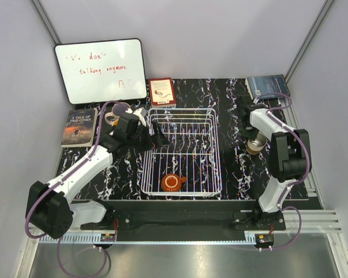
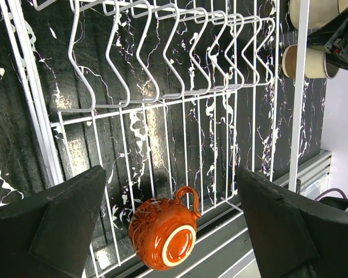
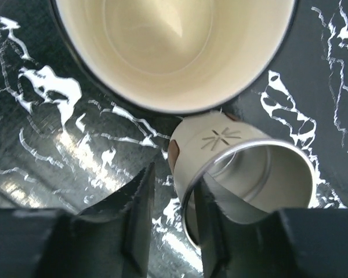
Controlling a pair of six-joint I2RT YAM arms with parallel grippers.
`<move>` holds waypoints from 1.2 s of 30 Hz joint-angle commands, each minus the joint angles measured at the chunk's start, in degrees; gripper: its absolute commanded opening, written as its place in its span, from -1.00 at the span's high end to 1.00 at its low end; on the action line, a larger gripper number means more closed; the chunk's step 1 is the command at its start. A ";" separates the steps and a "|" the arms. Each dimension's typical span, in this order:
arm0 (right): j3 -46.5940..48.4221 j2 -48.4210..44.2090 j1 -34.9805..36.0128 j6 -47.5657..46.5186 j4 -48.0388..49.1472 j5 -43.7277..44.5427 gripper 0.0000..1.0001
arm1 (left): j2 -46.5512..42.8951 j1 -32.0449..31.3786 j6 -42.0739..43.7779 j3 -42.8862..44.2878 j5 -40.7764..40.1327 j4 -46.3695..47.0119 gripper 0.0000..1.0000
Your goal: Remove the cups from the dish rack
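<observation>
Black counter (image 1: 232, 174) veined with white filled my top view. At the far left a whiteboard (image 1: 100, 69) leaned on the wall, with a paperback of A Tale of Two Cities (image 1: 79, 127) lying in front of it. A pale pink mug (image 1: 111, 118) stood on the counter just left of the rack, partly hidden by my left arm.

The left tool (image 2: 171, 174) hung over the left side of the white wire dish rack (image 1: 211, 152) with its jaws spread wide and nothing between them.

Below it, at the rack's near edge, the squat orange-red mug (image 2: 162, 231) lay inside the rack, its pale-ringed end turned to the wrist camera. A red book (image 1: 162, 91) lay beyond the rack.

To the right of the rack, two mugs stood touching on the counter: a large cream mug (image 3: 174, 52) and a smaller cream mug (image 3: 243, 168) with a star-like mark. The right tool (image 3: 174, 179) straddled the smaller mug's wall, jaws parted, and the outer finger (image 3: 139, 220) was just clear of it. A blue book (image 1: 267, 87) lay in the far right corner.
</observation>
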 commanded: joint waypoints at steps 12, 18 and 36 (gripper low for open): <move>-0.15 -20.50 5.63 2.64 -1.98 -3.78 -0.59 | -3.31 -0.49 2.72 2.65 -3.66 -0.45 -0.98; 0.11 -29.55 11.96 3.61 -1.89 -7.38 -0.95 | -2.18 -8.65 6.84 6.95 -21.05 -11.95 -0.98; -9.55 -42.57 27.61 5.63 1.01 -15.21 -0.93 | 2.66 -30.80 8.07 7.13 -30.04 -20.41 -0.98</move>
